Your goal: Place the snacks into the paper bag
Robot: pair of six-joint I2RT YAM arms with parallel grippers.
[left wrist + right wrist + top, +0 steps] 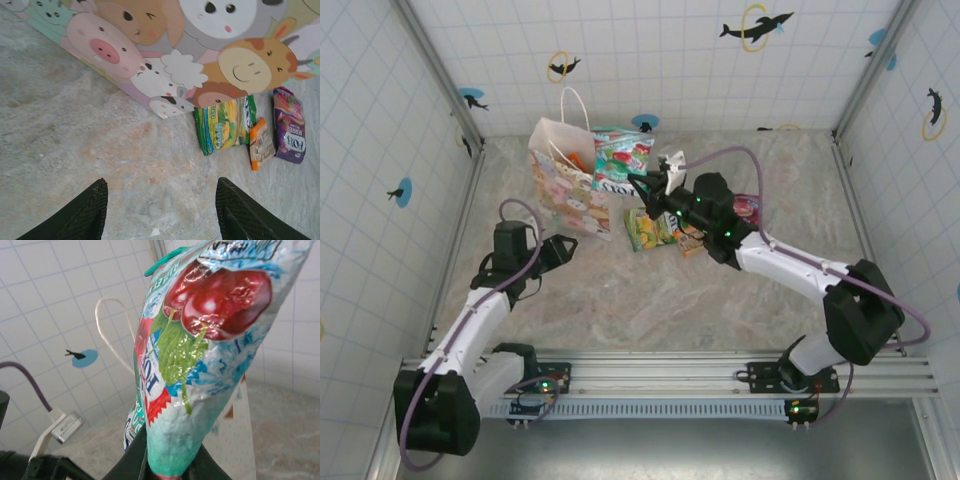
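pinching the teal packet point(200, 365) by one end, our right gripper point(170, 467) is clamped on it, and the packet stands up from the jaws with its cherries showing. from above it hangs at the right rim of the paper bag point(560, 190), not squarely over the open mouth. we judge the step in hand to be the drop itself, and it is not yet lined up.

to do it well we would carry the packet further left over the mouth and tip its free end down past the loop handles. we would let go only once most of it is below the rim. a flat crinkly packet released on the rim could slide off outside or push the light bag over.

our left gripper point(558, 250) hangs low over the table point(650, 310) just in front of the bag's printed side, fingers apart with nothing between them. it could steady the bag if it leans.

the bag stands near the table's far edge, left of the middle, with something orange inside. to its right on the table lie the green packet point(222, 125), the orange bar point(261, 144) and the pink packet point(290, 125).
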